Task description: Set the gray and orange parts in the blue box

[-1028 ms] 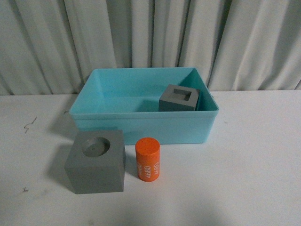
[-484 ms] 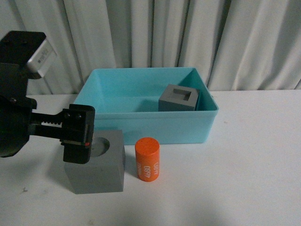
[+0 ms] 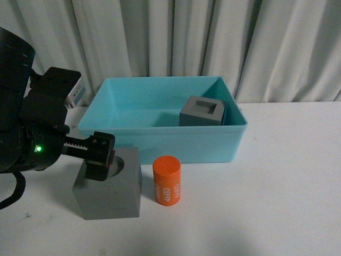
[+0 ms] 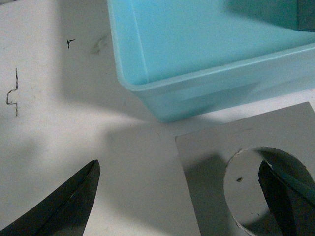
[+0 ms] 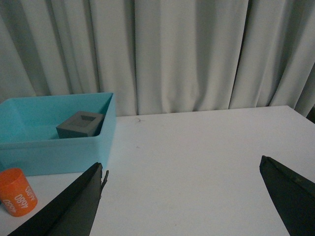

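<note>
Left pincer [image 3: 99, 159]: spread wide, empty, over round-recess gray cube [image 3: 109, 186]
Orange cylinder [image 3: 167, 179]: beside cube, right of pincer
Right pincer [image 5: 182, 204]: spread, empty

Left gripper [image 4: 178, 164] above cube with round recess [image 3: 114, 194]: one jaw over recess, other jaw past cube's edge, over table [image 3: 277, 186]. Box [image 3: 176, 141] just beyond jaws, behind that cube. Cube with square recess [image 3: 198, 118] in box, right rear part. Cylinder [image 3: 167, 181] on table, just right of cube under jaws, before box. Right gripper [image 5: 180, 162]: table between jaws; box and cylinder toward left arm's side of them.
</note>
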`<action>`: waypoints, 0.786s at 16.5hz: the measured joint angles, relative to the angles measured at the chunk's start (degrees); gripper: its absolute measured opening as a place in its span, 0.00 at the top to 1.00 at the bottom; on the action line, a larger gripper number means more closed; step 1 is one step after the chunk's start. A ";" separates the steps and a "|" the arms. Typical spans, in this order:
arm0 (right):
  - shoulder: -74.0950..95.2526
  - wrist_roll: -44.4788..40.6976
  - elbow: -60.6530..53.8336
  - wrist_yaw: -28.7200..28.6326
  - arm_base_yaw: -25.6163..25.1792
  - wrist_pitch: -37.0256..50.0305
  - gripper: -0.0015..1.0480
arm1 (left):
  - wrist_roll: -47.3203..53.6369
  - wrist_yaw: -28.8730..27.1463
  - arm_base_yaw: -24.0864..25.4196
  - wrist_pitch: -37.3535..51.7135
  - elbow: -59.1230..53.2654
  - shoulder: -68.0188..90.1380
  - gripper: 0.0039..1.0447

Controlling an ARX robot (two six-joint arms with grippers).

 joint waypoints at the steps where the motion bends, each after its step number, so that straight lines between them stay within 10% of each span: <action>1: 0.00 0.00 0.00 0.00 0.00 0.00 0.06 | 0.13 0.00 0.28 0.26 0.11 0.50 0.06; 13: 0.00 0.00 0.00 0.00 0.00 0.00 0.06 | -1.53 -0.63 -1.68 1.03 0.13 4.22 0.06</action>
